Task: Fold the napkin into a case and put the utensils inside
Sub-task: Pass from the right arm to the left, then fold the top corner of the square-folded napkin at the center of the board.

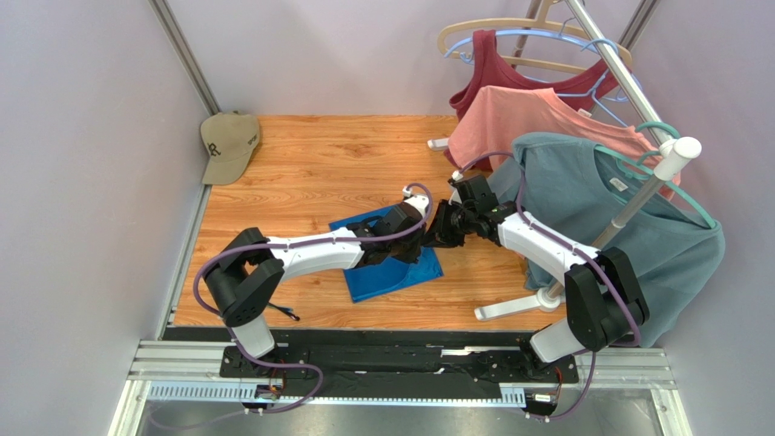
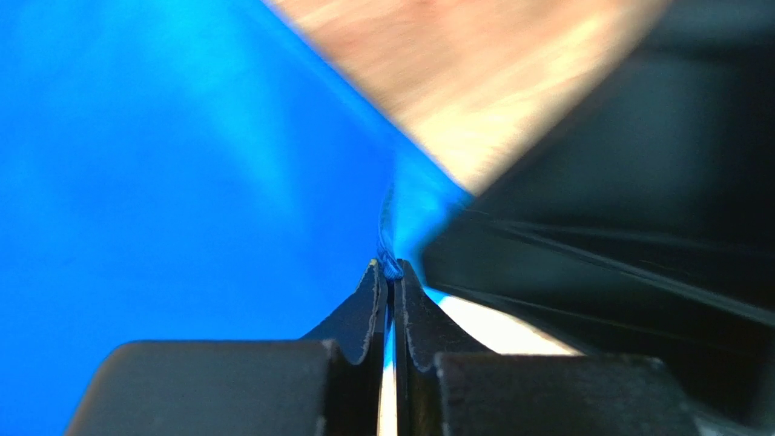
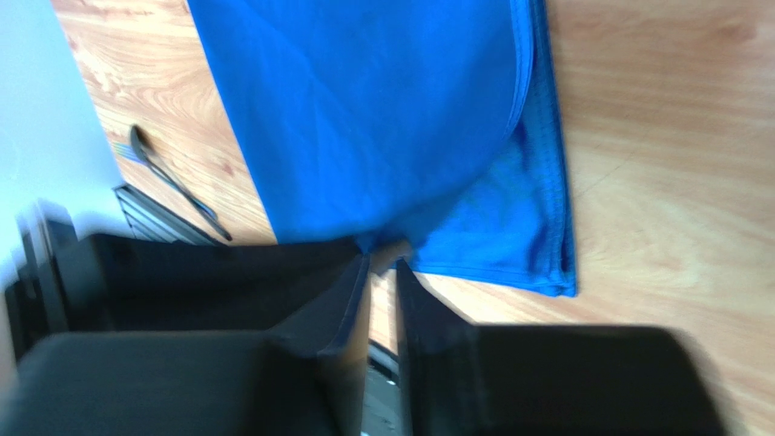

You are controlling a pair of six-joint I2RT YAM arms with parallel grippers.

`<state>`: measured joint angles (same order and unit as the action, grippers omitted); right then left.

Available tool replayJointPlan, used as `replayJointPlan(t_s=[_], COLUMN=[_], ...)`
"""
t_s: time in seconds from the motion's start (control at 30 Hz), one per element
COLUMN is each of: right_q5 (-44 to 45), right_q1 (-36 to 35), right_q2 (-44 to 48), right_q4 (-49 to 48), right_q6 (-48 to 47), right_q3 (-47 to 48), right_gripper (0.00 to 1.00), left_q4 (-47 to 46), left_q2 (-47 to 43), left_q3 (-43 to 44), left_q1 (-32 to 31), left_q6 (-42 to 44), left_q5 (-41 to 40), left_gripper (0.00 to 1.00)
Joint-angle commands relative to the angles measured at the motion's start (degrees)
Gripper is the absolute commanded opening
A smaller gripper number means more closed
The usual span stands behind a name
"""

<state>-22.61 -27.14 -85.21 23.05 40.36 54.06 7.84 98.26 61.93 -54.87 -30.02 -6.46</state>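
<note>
The royal-blue napkin (image 1: 393,278) lies partly folded on the wooden table, one layer turned over another (image 3: 382,109). My left gripper (image 1: 421,243) sits at its near right corner, and in the left wrist view it (image 2: 391,269) is shut on the napkin's hem (image 2: 182,182). My right gripper (image 1: 444,229) meets it from the right. Its jaws (image 3: 382,265) stand a narrow gap apart at the edge of the cloth, with a bit of blue and some wood showing between them. The utensils (image 3: 173,186), thin dark sticks, lie on the table near the left arm's base (image 1: 284,313).
A tan cap (image 1: 229,145) rests at the far left corner. A clothes rack (image 1: 637,195) with a teal-grey T-shirt (image 1: 582,195), a pink one and a red top fills the right side. Its white foot (image 1: 509,309) lies on the table.
</note>
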Motion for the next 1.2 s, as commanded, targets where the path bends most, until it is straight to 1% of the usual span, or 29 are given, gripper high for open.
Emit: replayJointPlan(t_s=[0.0,0.03,0.07,0.1,0.2,0.3,0.33,0.43,0.63,1.0,1.17], right_q5=[1.24,2.73,2.57,1.88,-3.04,-4.63,-5.16,-6.30,-5.69,-5.69,-5.51], right_q1=[2.26,2.44,2.35,2.35,1.39,0.42,0.33,0.24,0.24,0.24,0.15], right_q2=[2.15,2.24,2.07,1.28,-2.13,-5.83,-7.06,-10.50,-12.87,-15.33,-15.51], right_q4=[1.12,2.08,2.26,2.09,-0.63,-3.44,-4.93,-6.52,-6.79,-7.14,-7.14], right_q6=[-5.18,-6.25,-7.04,-7.48,-7.67,-7.58,-7.49,-7.66,-7.93,-7.93,-7.93], right_q3=[2.18,2.71,3.15,3.24,2.45,1.31,0.44,0.25,1.31,1.92,2.27], right_gripper=[0.27,0.36,0.38,0.39,0.36,0.22,0.12,0.02,0.01,0.00,0.00], left_q4=[1.06,0.87,0.78,1.73,4.81,6.66,7.28,8.25,8.77,10.36,10.09], left_q2=[-2.54,-3.24,-4.47,-4.83,-5.44,-5.36,-5.36,-5.18,-6.41,-6.33,-5.01], left_q3=[-3.45,-4.53,-5.32,-6.03,-5.94,-5.86,-5.77,-6.03,-6.56,-6.21,-5.33], left_q1=[8.01,9.85,12.66,14.08,18.12,21.64,22.43,24.72,27.71,29.82,30.35], left_q6=[-4.16,-4.69,-5.22,-5.31,-4.52,-4.43,-4.61,-4.26,-2.94,-0.22,1.19], left_q5=[3.89,7.48,8.99,10.05,12.95,14.72,15.07,15.25,13.84,11.47,12.08], left_gripper=[0.01,0.01,0.01,0.01,0.01,0.01,0.01,0.00,0.00,0.00,0.00])
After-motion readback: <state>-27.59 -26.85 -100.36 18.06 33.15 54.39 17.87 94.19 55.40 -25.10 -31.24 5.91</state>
